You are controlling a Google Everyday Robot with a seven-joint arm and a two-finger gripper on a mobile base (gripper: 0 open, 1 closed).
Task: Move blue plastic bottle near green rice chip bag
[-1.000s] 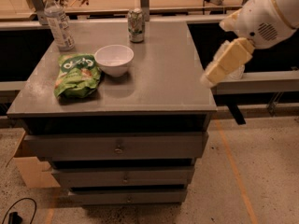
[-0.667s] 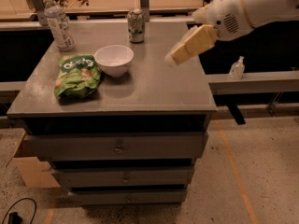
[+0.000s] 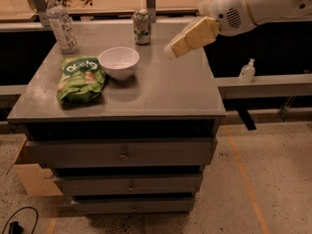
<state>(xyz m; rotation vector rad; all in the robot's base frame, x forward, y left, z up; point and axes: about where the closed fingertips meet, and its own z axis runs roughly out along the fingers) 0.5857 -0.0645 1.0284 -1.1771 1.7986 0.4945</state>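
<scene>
The blue plastic bottle (image 3: 61,24), clear with a white cap and a pale label, stands upright at the back left corner of the grey cabinet top (image 3: 161,89). The green rice chip bag (image 3: 80,78) lies flat near the left front, a little in front of the bottle. My gripper (image 3: 176,45) hangs above the right middle of the top, well to the right of both, and holds nothing that I can see.
A white bowl (image 3: 119,62) sits right of the bag. A green-and-white can (image 3: 142,27) stands at the back centre. A small pump bottle (image 3: 247,71) stands on a ledge to the right. Drawers are below, and a cardboard box (image 3: 29,174) stands at the left on the floor.
My arm and gripper have swung left from beyond the right edge of the cabinet to above its top. The objects have not moved.
</scene>
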